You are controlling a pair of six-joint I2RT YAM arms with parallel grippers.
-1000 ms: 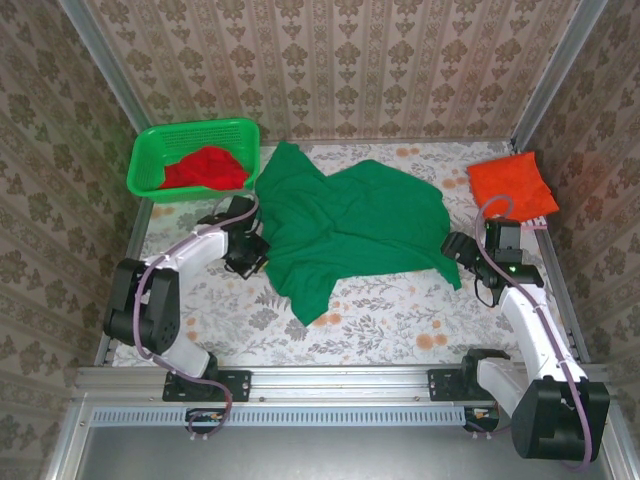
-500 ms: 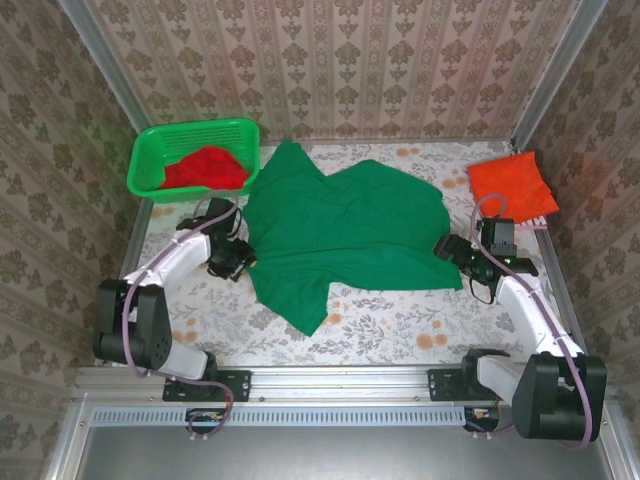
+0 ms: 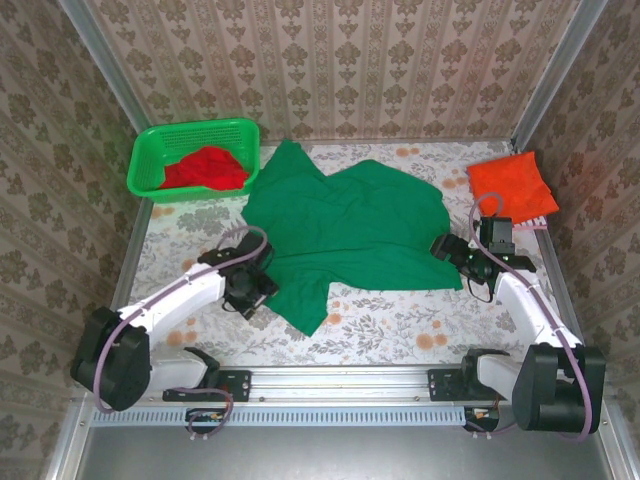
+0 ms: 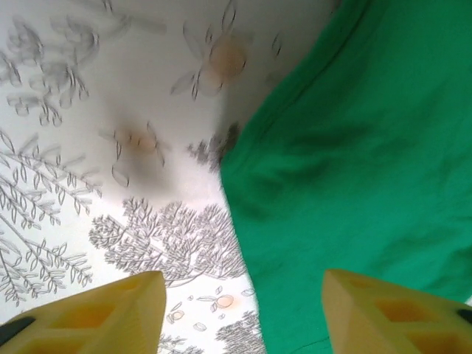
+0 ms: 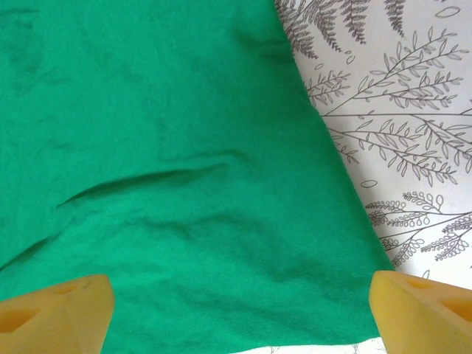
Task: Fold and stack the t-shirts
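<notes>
Both spread | left gripper (image 4: 243, 286) — moved nearer, at green t-shirt (image 3: 350, 225) edge | right gripper (image 5: 240, 295) — stayed

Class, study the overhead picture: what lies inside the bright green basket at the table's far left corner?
A crumpled red t-shirt lies in the basket. It covers most of the basket's floor, so anything beneath it cannot be seen.

The green t-shirt (image 3: 345, 225) at centre is plain deep green. The orange-red t-shirt (image 3: 512, 186) at upper right is plain too. The red t-shirt (image 3: 205, 167) is plain red and the lattice basket (image 3: 146, 165) bright green. The tabletop (image 3: 400, 320) is white with grey leaves and orange blossoms. The walls (image 3: 340, 60) carry a beige damask.
</notes>
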